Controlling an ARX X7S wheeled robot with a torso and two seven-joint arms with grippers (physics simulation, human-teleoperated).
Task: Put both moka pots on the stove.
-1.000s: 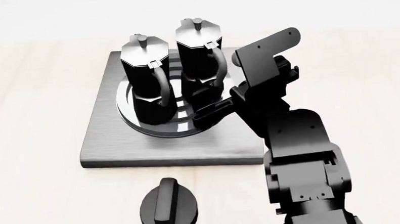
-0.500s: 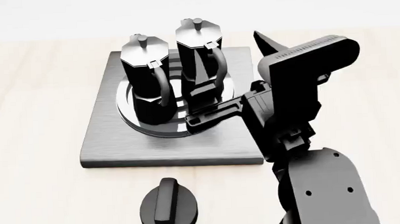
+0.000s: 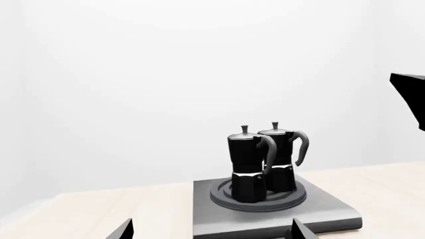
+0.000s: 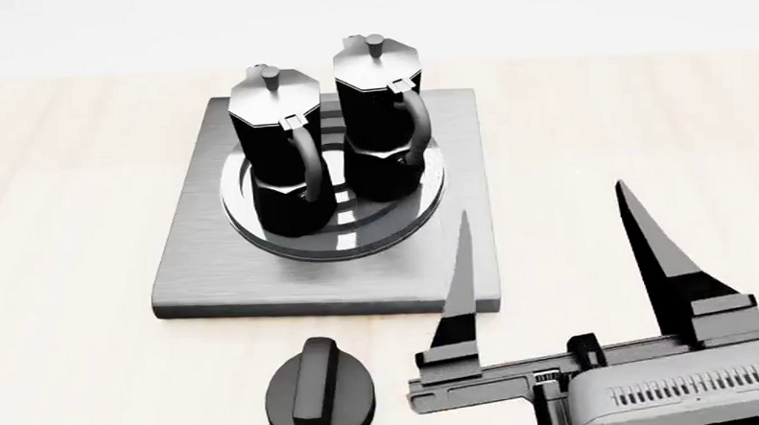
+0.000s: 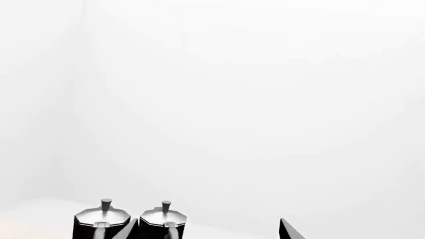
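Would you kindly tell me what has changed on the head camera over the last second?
The right hand let go of the right-hand moka pot by its handle and drew back toward the robot, now open and clear of the stove. Both pots, the stove and the knob stayed put.

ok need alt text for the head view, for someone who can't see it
Two black moka pots stand upright side by side on the ring burner of a grey square stove on a pale wooden table. The right gripper is open and empty at the lower right, beside a round black knob.

moka pots (image 4: 331, 128) side by side on stove (image 4: 202, 268)
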